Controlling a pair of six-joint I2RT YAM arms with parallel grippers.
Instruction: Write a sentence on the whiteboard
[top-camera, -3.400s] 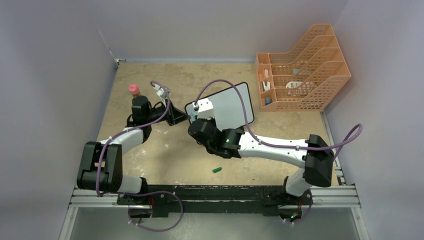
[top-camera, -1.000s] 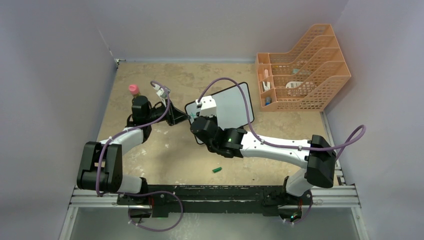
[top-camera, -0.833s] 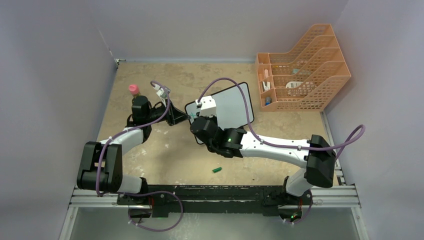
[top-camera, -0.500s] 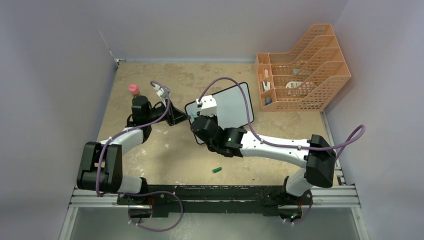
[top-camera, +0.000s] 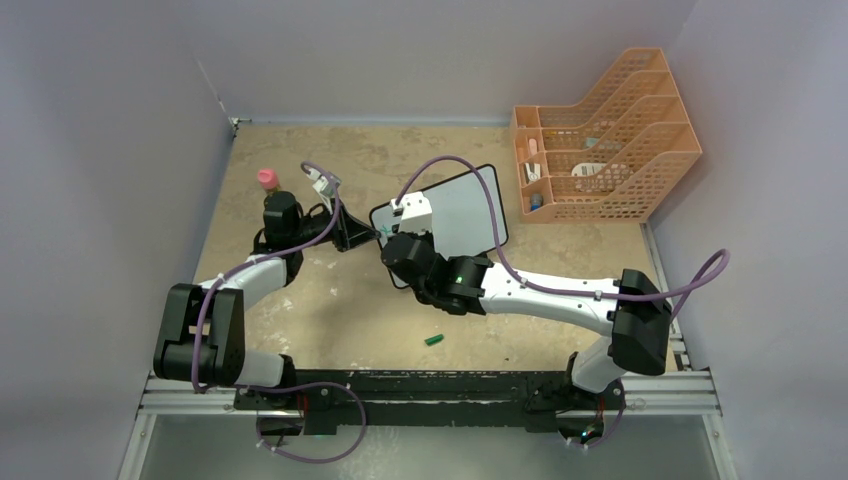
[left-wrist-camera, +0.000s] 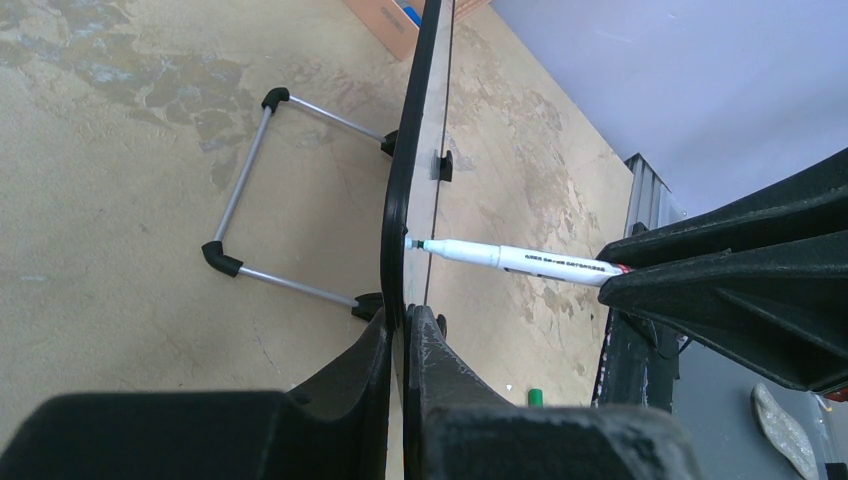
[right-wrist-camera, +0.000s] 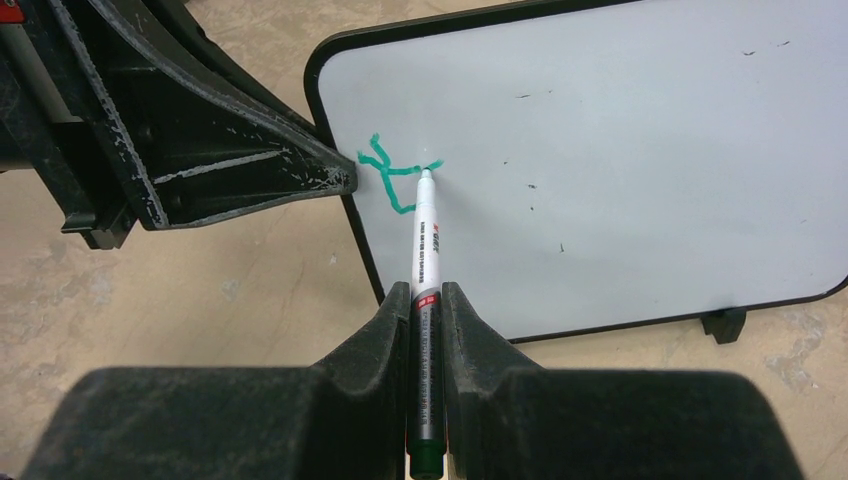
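Whiteboard (top-camera: 465, 205) upright on stand, ctr of table (top-camera: 330, 310), nearer far edge | L gripper (left-wrist-camera: 405, 318) clamped on board's left edge, bracing vs pen push | R gripper (right-wrist-camera: 425, 300) closed on marker (right-wrist-camera: 421, 235), tip touching board face at green strokes (right-wrist-camera: 385, 180) | sentence judged barely begun

whiteboard (top-camera: 465, 212) stands on the table (top-camera: 340, 300); rack (top-camera: 600, 140) behind it rightward, perhaps a cap (top-camera: 434, 339) in front.
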